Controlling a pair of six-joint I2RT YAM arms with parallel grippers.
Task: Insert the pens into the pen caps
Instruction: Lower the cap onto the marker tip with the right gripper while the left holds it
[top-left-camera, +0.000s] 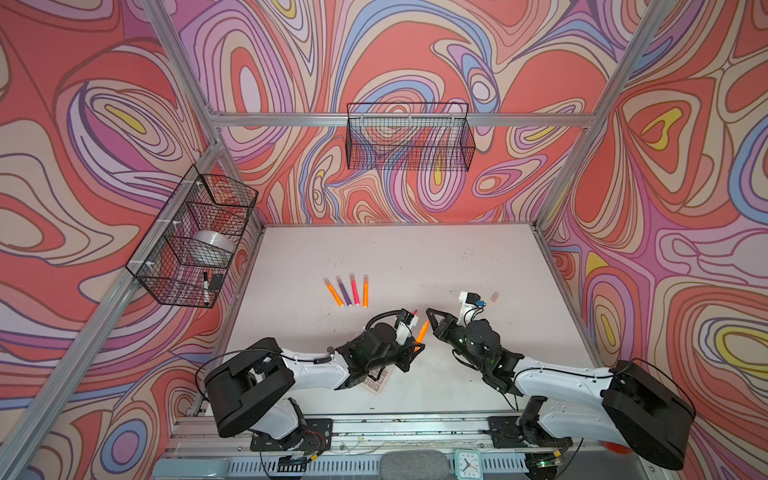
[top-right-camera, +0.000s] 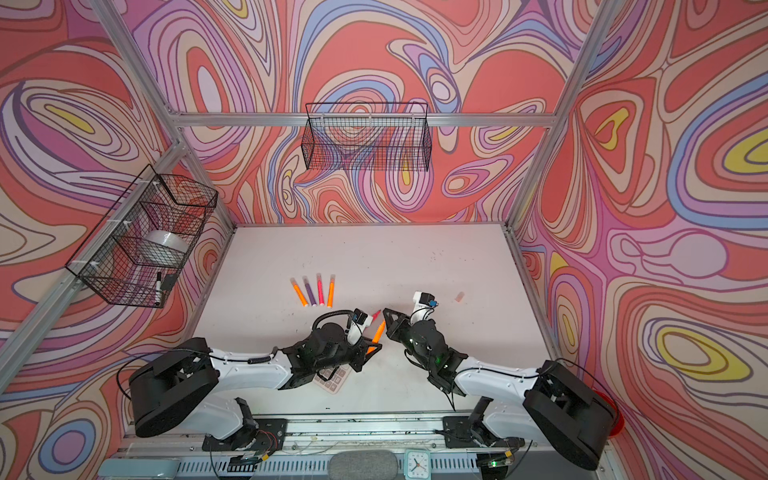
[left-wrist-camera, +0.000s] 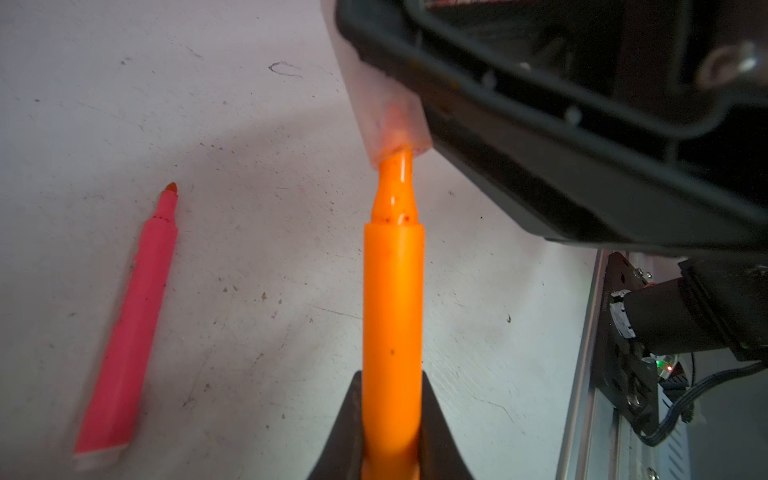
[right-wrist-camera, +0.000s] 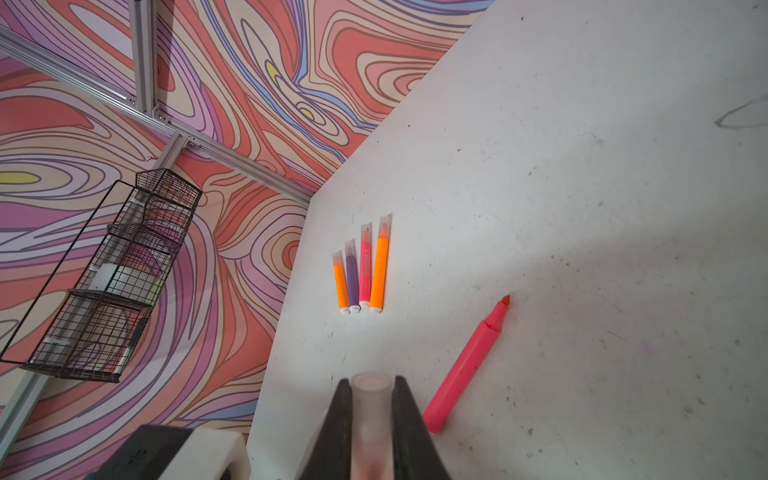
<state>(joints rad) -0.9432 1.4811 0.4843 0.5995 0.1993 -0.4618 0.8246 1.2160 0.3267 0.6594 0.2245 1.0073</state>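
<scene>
Swirl-patterned walls closed in a scuffed white table (top-left-camera: 415, 257). In both top views the arms met near its middle. The left hand (top-left-camera: 417, 345) was clamped on the tail of an orange pen (top-left-camera: 423, 330) pointing toward 1 o'clock, at the tip of the right hand (top-left-camera: 429, 311). Four capped pens (top-left-camera: 349, 291) lay in a row at 10 o'clock from that meeting point, well apart from it. A spare cap (top-left-camera: 494, 296) lay alone at 2 o'clock, and a calculator (top-left-camera: 376, 384) sat mostly hidden under the left arm at 7 o'clock.

In the left wrist view the orange nib sat just inside the mouth of a translucent pen cap (left-wrist-camera: 388, 116), with the neck and barrel outside it. The step in hand looked like seating this cap. The cap seemed slightly tilted against the pen, so the next move probably called for squaring the two up and then pushing straight along the barrel. An uncapped pink pen (left-wrist-camera: 129, 332) lay beside it on the table, clear of that line.

In the right wrist view the right hand's jaws pressed on the cap's sides, its closed end poking out beyond them. Nothing appeared to block the push.
</scene>
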